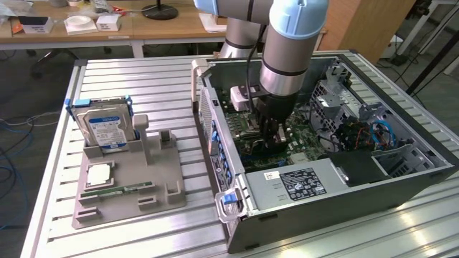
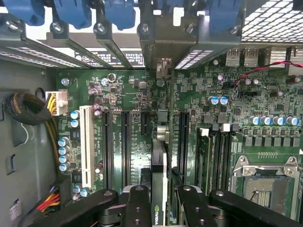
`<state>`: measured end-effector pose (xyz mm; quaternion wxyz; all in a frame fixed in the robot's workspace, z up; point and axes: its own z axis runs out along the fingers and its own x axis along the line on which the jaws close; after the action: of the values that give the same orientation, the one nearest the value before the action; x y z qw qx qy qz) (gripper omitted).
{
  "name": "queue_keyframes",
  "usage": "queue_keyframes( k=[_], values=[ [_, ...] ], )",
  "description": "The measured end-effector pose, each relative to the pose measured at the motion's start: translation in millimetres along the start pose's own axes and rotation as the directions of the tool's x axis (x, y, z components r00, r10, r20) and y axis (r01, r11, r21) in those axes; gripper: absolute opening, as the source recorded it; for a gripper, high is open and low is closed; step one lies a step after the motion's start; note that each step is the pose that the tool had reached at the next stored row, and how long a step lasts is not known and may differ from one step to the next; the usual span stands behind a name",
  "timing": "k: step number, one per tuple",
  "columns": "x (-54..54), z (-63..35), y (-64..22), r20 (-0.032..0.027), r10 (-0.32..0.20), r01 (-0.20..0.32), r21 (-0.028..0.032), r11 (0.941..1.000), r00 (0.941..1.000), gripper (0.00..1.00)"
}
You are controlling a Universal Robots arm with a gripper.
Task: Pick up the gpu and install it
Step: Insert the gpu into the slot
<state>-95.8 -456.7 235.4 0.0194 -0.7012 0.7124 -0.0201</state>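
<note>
Exterior view puts my gripper [image 1: 275, 141] deep inside the case [image 1: 401, 185] over the motherboard [image 1: 305, 141]; wrist view has its fingers [image 2: 137, 208] clamped on the gpu [image 2: 159, 189], edge-on above a slot [image 2: 182, 142], so I'd descend squarely.

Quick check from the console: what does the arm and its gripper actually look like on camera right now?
The arm has silver-grey tube segments with light blue joint caps. A black cable runs down beside its wrist, where a small pale box is mounted. The gripper is black; in the wrist view its fingers are chunky black linkages with round pivot bolts.
</note>
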Motion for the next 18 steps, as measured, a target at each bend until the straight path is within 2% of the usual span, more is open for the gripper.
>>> queue_keyframes(
  k=[4,5,7,8,9,10,12,13,14,18],
  values=[
    [-0.1,0.2,0.0,0.0004,0.0,0.0,0.0002,1.0,1.0,0.26],
    [-0.4,1.1,0.0,0.003,0.0,0.0,0.0012,1.0,1.0,0.27],
    [-0.4,1.1,0.0,0.0024,0.0,0.0,0.0013,1.0,1.0,0.27],
    [-0.2,0.2,0.0,0.0004,0.0,0.0,0.0003,1.0,1.0,0.33],
    [-0.2,0.2,0.1,0.0006,0.0,0.0,0.0003,1.0,1.0,0.39],
    [-0.2,0.3,0.0,0.0008,0.0,0.0,0.0004,1.0,1.0,0.39],
    [-0.1,0.2,0.0,0.0005,0.0,0.0,0.0003,1.0,1.0,0.51],
    [-0.2,0.1,0.0,0.0007,0.0,0.0,0.0004,1.0,1.0,0.51],
    [-0.1,-1.5,-0.1,0.0001,0.0,0.0,0.0001,1.0,1.0,0.57],
    [-0.1,-17.8,-1.0,0.0005,0.0,0.0,0.0003,1.0,1.0,0.57]
  ],
)
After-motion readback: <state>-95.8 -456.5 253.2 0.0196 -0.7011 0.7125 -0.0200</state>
